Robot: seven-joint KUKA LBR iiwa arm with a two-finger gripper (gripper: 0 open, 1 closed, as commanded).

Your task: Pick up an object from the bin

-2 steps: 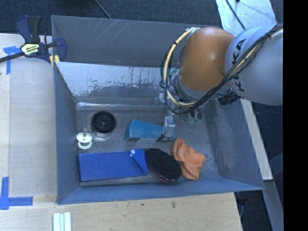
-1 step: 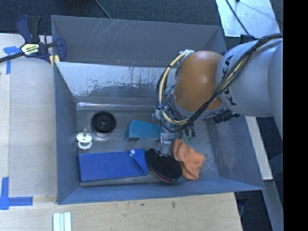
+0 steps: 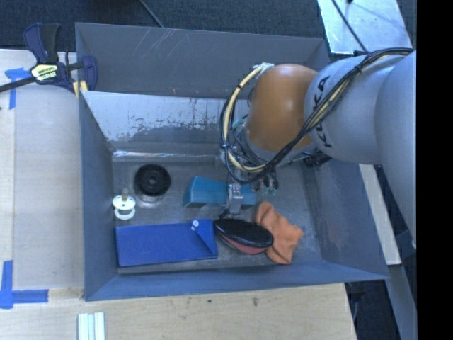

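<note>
Crowding the gripper (image 3: 237, 198): teal block (image 3: 204, 190), black oval (image 3: 244, 234) (orange cloth (image 3: 281, 236) beside).

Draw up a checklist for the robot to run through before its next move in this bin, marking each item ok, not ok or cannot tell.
1. Gripper is inside the bin: ok.
2. A thing lies within easy reach: the teal block sits right beside the gripper, on the view's left: ok.
3. Free room around that spot: the black oval thing and the orange cloth crowd in just below: not ok.
4. Gripper already holds something: cannot tell.
5. Other things are out of the way: the black round cap, small white piece and blue flat box lie further left: ok.
</note>
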